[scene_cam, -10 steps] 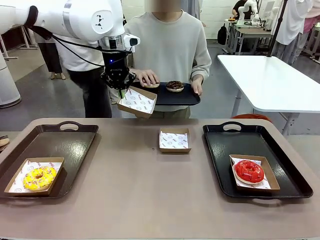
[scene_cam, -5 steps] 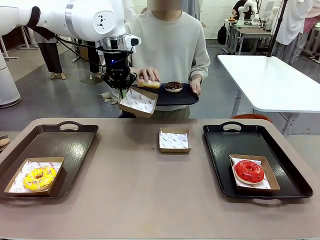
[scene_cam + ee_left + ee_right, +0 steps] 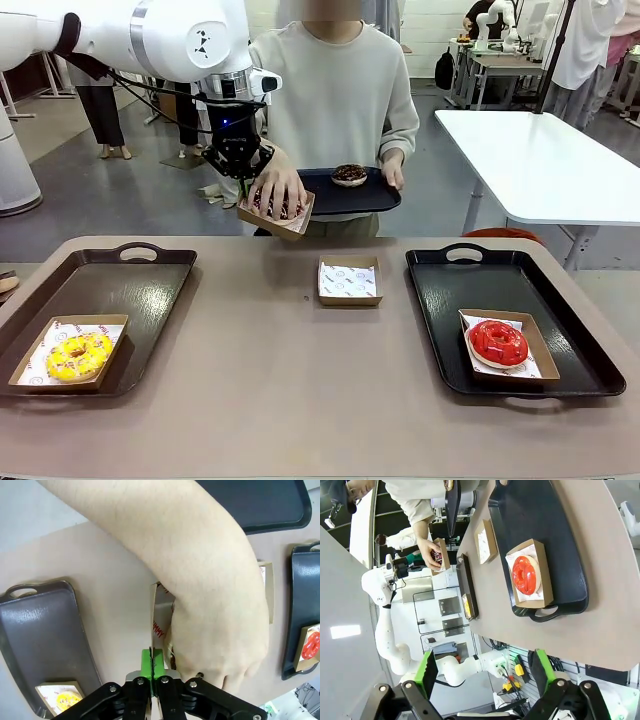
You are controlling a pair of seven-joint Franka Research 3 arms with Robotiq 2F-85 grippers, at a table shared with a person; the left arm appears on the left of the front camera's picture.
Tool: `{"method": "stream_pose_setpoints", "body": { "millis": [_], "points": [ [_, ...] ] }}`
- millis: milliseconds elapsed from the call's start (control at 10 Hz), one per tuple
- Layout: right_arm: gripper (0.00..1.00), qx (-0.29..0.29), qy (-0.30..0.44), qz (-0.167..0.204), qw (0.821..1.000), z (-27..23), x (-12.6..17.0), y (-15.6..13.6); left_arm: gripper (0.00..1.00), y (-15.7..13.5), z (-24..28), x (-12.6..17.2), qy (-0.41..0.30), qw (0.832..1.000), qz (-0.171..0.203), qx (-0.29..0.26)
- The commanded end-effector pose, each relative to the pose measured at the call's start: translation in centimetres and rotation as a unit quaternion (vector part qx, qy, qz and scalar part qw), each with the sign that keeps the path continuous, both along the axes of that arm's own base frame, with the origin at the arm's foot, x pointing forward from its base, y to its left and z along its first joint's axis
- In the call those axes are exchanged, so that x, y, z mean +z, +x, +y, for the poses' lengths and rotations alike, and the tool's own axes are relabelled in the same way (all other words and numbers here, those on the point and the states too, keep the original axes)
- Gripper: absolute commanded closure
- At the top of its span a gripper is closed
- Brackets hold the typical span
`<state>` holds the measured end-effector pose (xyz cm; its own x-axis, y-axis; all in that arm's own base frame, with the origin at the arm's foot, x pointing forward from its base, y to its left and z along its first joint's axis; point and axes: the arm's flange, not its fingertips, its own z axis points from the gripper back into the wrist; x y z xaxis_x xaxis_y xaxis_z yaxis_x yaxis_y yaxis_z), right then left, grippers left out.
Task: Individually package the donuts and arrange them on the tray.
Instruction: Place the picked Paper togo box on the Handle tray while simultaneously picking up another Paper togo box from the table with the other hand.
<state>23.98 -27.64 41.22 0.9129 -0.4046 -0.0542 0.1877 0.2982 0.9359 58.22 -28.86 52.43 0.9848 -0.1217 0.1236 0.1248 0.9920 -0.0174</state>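
Observation:
My left gripper is shut on the rim of a cardboard box, holding it in the air over the table's far edge. The person's hand presses a dark donut into that box, hiding most of it. In the left wrist view the gripper clamps the box wall under the person's forearm. A chocolate donut lies on the person's hand-held tray. The boxed yellow donut sits on the left tray. The boxed red donut sits on the right tray. My right gripper is open, off to the side of the table.
An empty paper-lined box stands mid-table between the two trays. A white table stands behind to the right. The brown tabletop in front is bare.
The person's hand lifted a donut off the hand-held tray and lowered it into the box in my left gripper. The arm and box stayed almost still.

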Motion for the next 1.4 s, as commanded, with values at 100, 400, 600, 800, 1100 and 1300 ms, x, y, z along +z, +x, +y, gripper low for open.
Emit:
{"method": "stream_pose_setpoints", "body": {
  "millis": [100, 400, 600, 800, 1100, 1300],
  "points": [
    [0.0, -0.001, 0.002, 0.002, 1.0, -0.16, 0.18, 0.11, 1.0, -0.45, 0.3, 0.17, 0.001, 1.0, -0.002, -0.001],
    [0.0, -0.001, 0.002, 0.002, 1.0, -0.16, 0.18, 0.11, 1.0, -0.45, 0.3, 0.17, 0.001, 1.0, -0.002, -0.001],
    [0.0, -0.001, 0.002, 0.002, 1.0, -0.16, 0.18, 0.11, 1.0, -0.45, 0.3, 0.17, 0.001, 1.0, -0.002, -0.001],
    [0.0, -0.001, 0.002, 0.002, 1.0, -0.16, 0.18, 0.11, 1.0, -0.45, 0.3, 0.17, 0.001, 1.0, -0.002, -0.001],
    [0.0, -0.001, 0.002, 0.002, 1.0, -0.16, 0.18, 0.11, 1.0, -0.45, 0.3, 0.17, 0.001, 1.0, -0.002, -0.001],
    [0.0, -0.001, 0.002, 0.002, 1.0, -0.16, 0.18, 0.11, 1.0, -0.45, 0.3, 0.17, 0.001, 1.0, -0.002, -0.001]
  ]
}}
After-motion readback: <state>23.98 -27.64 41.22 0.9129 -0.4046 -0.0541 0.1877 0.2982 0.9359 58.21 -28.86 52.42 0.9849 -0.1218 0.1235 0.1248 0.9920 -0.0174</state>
